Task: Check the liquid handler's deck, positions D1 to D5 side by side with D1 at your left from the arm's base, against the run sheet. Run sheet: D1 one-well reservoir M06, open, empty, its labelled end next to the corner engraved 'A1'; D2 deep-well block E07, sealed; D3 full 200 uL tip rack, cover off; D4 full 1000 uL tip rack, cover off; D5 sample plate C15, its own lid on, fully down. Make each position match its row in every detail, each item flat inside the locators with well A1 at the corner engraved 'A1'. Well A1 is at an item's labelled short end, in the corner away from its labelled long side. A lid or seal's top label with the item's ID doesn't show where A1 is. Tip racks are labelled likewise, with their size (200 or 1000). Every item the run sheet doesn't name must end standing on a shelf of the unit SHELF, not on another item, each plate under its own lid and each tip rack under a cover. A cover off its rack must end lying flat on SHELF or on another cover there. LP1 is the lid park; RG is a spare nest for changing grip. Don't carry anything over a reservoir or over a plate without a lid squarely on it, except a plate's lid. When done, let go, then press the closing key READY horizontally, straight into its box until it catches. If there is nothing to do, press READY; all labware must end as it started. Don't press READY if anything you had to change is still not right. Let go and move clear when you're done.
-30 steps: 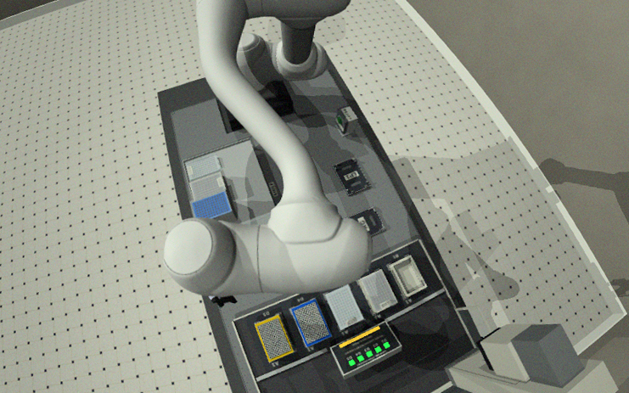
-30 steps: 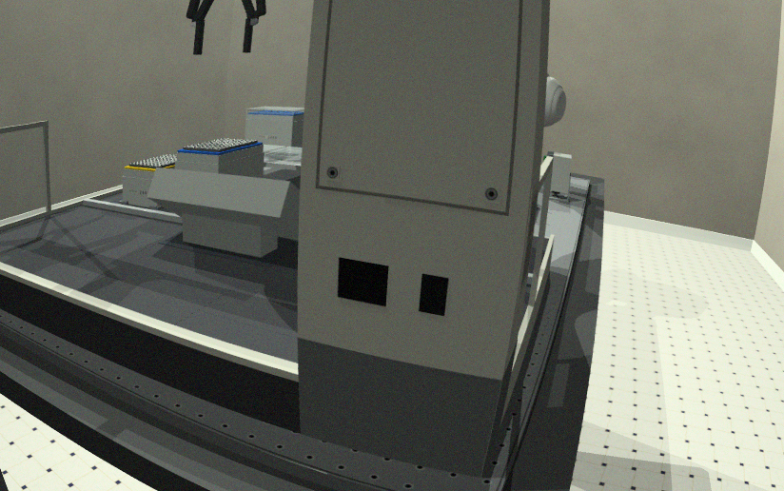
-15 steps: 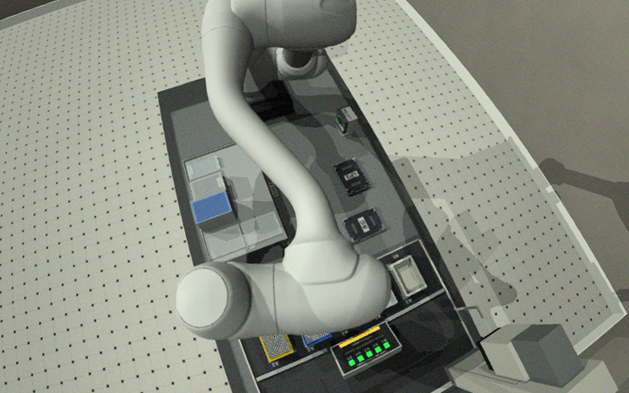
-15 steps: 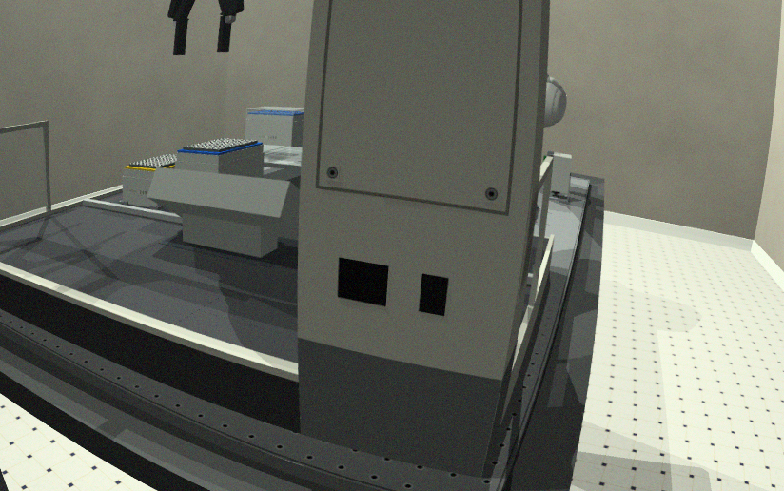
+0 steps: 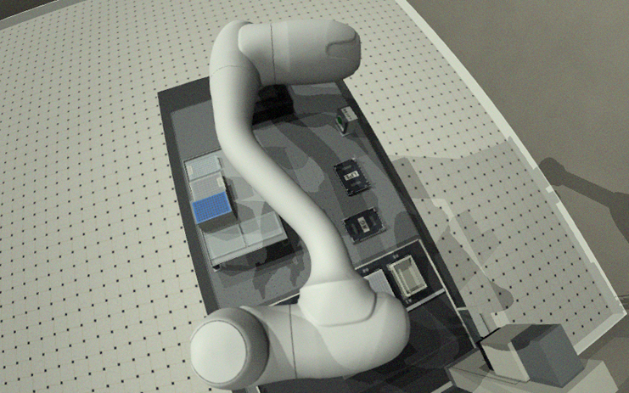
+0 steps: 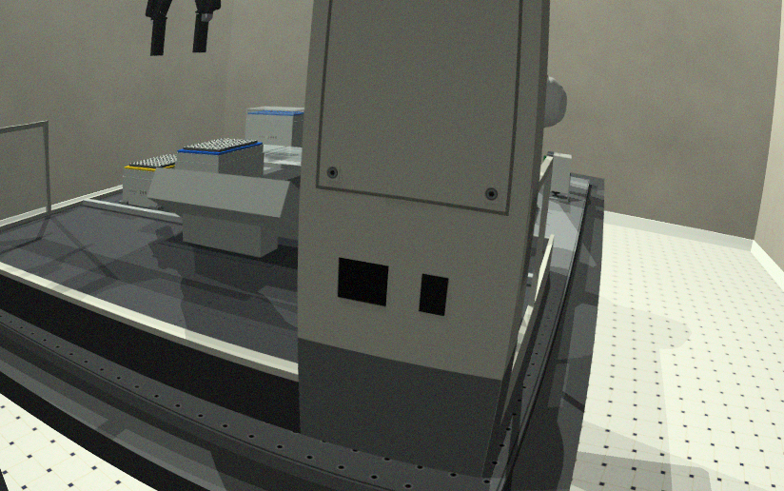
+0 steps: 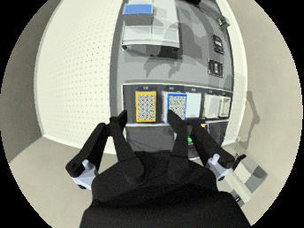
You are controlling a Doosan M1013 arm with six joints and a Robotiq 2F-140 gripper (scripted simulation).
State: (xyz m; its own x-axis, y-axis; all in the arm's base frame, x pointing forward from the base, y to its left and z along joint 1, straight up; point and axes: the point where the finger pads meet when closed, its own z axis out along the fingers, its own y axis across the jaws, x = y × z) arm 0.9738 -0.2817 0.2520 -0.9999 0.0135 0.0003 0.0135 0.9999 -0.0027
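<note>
My gripper (image 6: pixel 178 35) (image 7: pixel 147 115) is open and empty, high above the deck's tip-rack end. In the wrist view the deck row shows a yellow-rimmed tip rack (image 7: pixel 145 106), a blue-rimmed tip rack (image 7: pixel 177 106) and pale plates (image 7: pixel 211 105) to their right. Both racks stand uncovered with tips showing, the yellow one (image 6: pixel 151 162) and the blue one (image 6: pixel 218 144). In the top view the open reservoir (image 5: pixel 407 277) sits at the deck's end and a pale plate (image 5: pixel 377 281) shows beside it; the arm hides the rest of the row.
The SHELF unit (image 5: pixel 251 230) (image 7: pixel 159 35) carries a blue-topped covered rack (image 5: pixel 211 210) (image 7: pixel 137 11) (image 6: pixel 274 124) and pale lidded items (image 5: pixel 204 176). Two dark nests (image 5: pixel 352 175) (image 5: pixel 363 227) lie mid-table. The READY box (image 5: pixel 345 117) stands near the arm's base. The liquid handler's column (image 6: pixel 416 202) fills the exterior view.
</note>
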